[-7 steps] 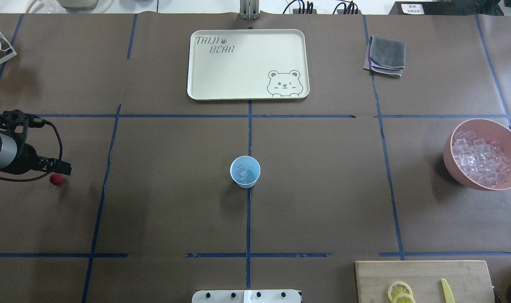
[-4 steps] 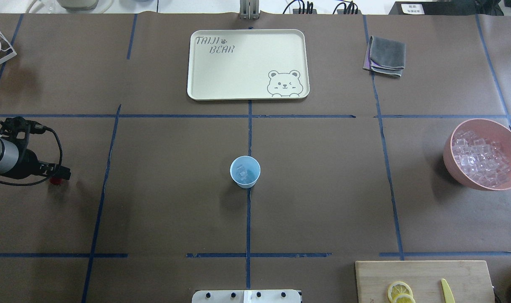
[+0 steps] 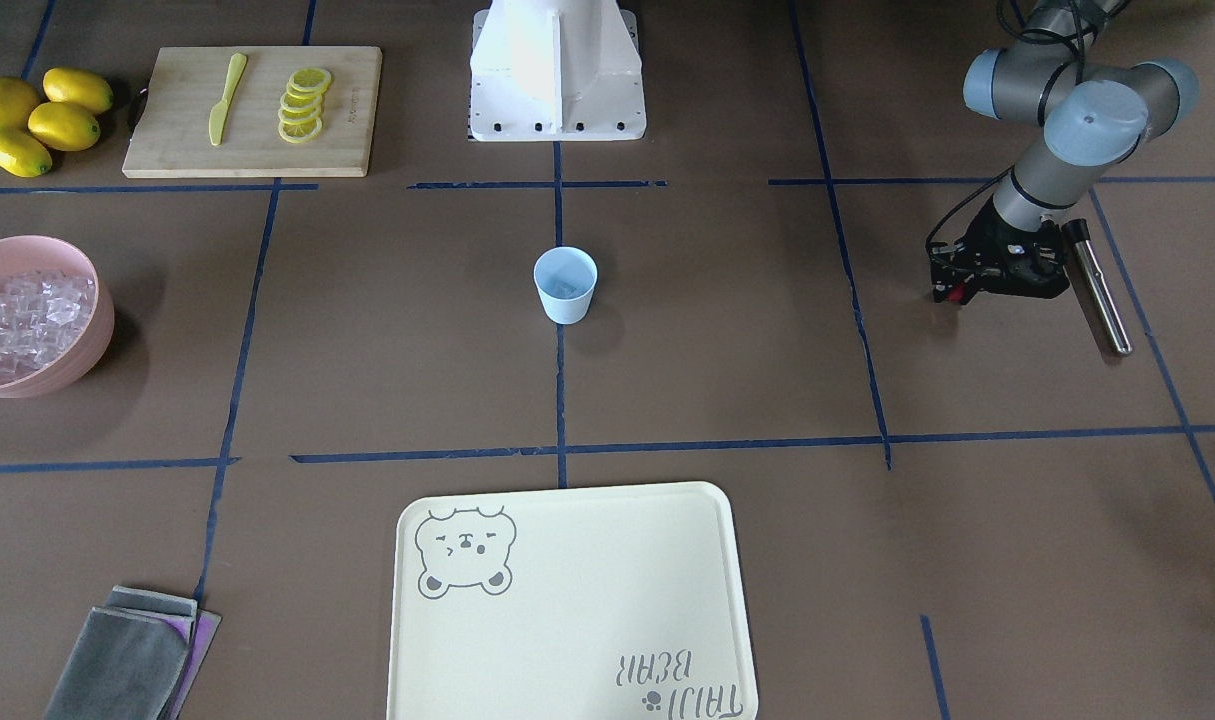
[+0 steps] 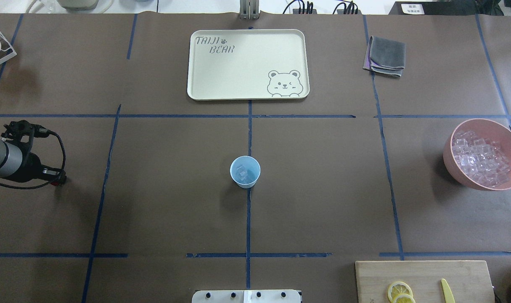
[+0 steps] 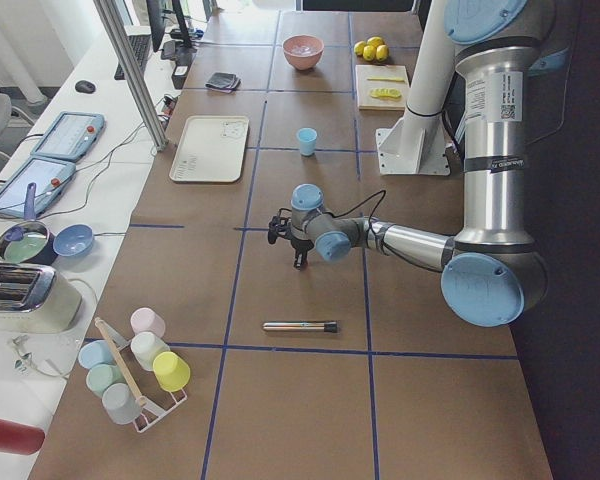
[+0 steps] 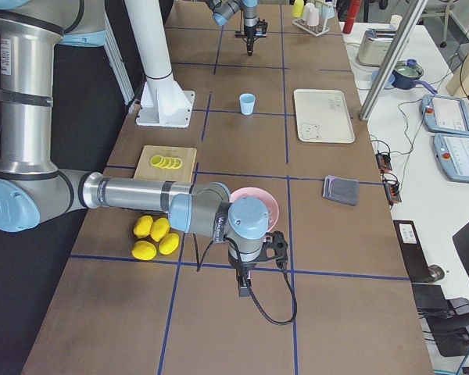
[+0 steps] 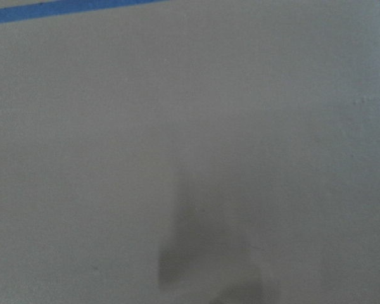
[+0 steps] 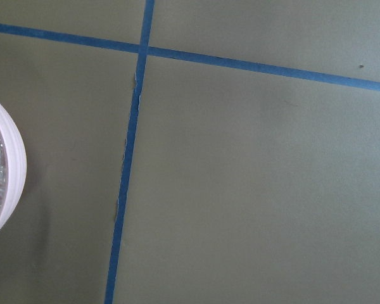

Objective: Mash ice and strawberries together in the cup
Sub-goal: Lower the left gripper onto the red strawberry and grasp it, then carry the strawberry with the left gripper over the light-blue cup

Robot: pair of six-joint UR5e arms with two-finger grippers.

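The pale blue cup [image 4: 245,171] stands at the table's middle with a few clear ice cubes [image 4: 241,172] inside; it also shows in the front view [image 3: 565,284]. My left gripper [image 4: 60,180] is low over the table at the far left, right over the red strawberry [image 3: 957,294]. Only a sliver of red shows at the fingertips, and I cannot tell whether the gripper is open or shut. My right gripper [image 6: 242,289] shows only in the right side view, beside the pink bowl, and its state cannot be told.
A pink bowl [image 4: 448,166] full of ice sits at the right edge. A metal rod [image 3: 1097,290] lies near the left arm. A cream tray [image 4: 247,90], a grey cloth [image 4: 385,54], and a cutting board [image 4: 423,273] with lemon slices and a knife are also on the table.
My left gripper has moved down over the strawberry, which was in plain view and is now almost fully covered. The cup has not moved.
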